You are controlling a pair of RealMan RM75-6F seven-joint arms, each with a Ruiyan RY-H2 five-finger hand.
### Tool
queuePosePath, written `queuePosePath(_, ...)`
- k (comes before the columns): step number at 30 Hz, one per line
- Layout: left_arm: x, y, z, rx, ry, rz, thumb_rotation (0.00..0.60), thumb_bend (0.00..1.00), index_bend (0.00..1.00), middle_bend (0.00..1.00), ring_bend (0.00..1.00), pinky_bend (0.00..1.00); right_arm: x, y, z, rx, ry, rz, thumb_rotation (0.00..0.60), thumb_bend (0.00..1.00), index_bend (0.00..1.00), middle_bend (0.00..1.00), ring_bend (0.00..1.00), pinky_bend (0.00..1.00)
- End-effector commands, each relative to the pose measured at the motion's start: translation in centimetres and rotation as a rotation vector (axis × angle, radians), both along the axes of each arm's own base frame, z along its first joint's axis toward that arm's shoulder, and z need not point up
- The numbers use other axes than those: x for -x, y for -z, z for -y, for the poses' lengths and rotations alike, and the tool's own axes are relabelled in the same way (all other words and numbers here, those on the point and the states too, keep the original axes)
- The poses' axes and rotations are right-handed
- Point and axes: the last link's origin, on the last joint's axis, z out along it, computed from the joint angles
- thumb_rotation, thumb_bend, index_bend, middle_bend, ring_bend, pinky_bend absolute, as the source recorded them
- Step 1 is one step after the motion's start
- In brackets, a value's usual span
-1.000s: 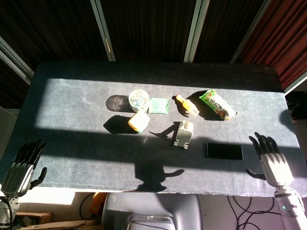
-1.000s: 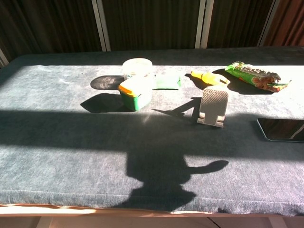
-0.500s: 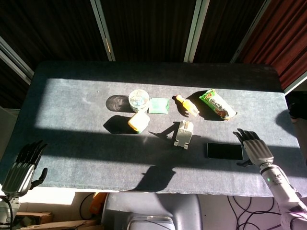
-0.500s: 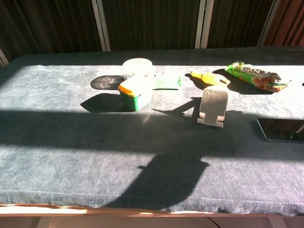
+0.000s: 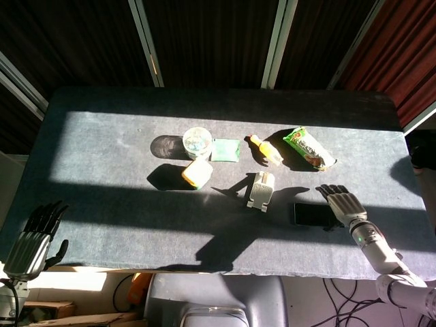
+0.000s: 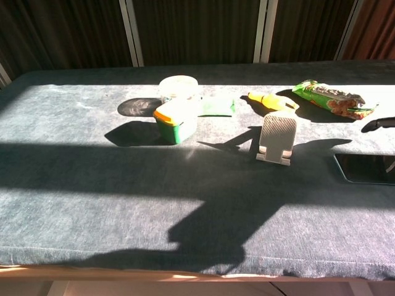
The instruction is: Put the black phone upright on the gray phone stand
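The black phone [image 5: 311,215] lies flat on the dark table, right of the gray phone stand [image 5: 259,191]; the chest view shows the phone [image 6: 365,168] at its right edge and the stand [image 6: 277,140] upright. My right hand [image 5: 343,205] hovers over the phone's right end with fingers spread, holding nothing; whether it touches the phone is unclear. My left hand [image 5: 30,240] hangs open off the table's near left corner. Only my right hand's fingers show in the chest view.
Behind the stand sit a clear cup [image 5: 196,142], a green packet [image 5: 225,149], an orange-and-green box [image 5: 195,174], a small orange bottle [image 5: 266,149] and a snack bag [image 5: 308,148]. Dark window frames rise beyond the far edge.
My right hand has moved left and forward from the table's right front corner to over the phone's right end. The left hand and all objects stayed still.
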Motion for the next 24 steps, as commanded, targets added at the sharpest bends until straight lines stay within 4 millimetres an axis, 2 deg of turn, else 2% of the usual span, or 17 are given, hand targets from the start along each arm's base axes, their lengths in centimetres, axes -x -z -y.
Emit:
queuePosePath(1,0.0,0.0,0.0,0.0,0.0,0.0,0.6,0.46,0.0,0.0,0.0,0.06,-0.1,0.5,0.2,-0.014,0.009,0.016,0.6,0.14,0.28,0.19,0.0,0.01)
queuePosePath(5,0.0,0.0,0.1,0.003,-0.001,-0.001,0.6,0.46,0.0,0.0,0.0,0.06,-0.1,0.9,0.3,-0.021,0.009,0.024,0.6,0.18,0.35,0.21,0.0,0.03)
queuePosePath(24,0.0,0.0,0.1,0.011,-0.002,0.006,0.6,0.46,0.0,0.0,0.0,0.06,-0.1,2.2,0.5,-0.031,0.014,0.027,0.6,0.21,0.44,0.27,0.03,0.08)
